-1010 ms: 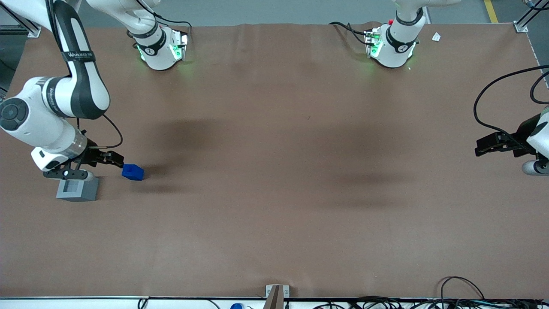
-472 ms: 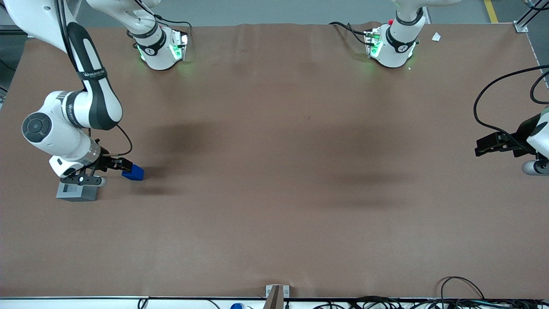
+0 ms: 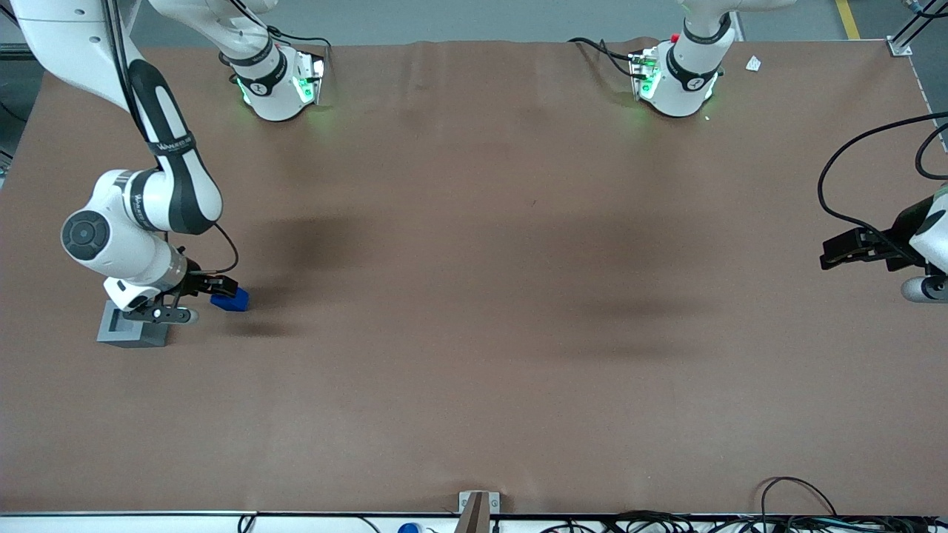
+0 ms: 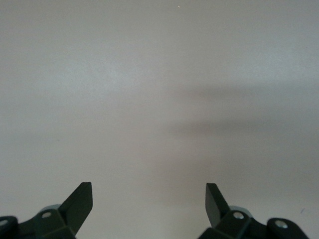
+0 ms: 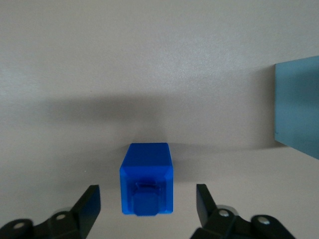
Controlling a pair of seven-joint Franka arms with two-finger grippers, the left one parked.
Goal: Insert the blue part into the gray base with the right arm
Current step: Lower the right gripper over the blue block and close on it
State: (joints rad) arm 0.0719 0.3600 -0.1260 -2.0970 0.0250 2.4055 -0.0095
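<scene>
Brown table cover (image 3: 474, 311) lies flat; small white scrap (image 3: 753, 64) near its corner; cables (image 3: 800, 511) along the edge nearest the camera.

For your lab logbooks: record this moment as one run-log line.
end effector: open, above small blue plastic block | light gray recessed cube: beside, empty | phase: pre-grasp

The light is soft and even, coming from above. The brown tabletop (image 3: 474, 414) shows wide, fuzzy dark shadows near its middle. Small green lights glow on the white round arm bases (image 3: 278, 89) near the tabletop's edge farthest from the front camera. In the right wrist view the tabletop looks pale and washed out. The black two-finger tool (image 5: 147, 204) is open above the small bright blue plastic block (image 5: 147, 179), which throws a soft gray shadow. The block looks sharp and clear.
</scene>
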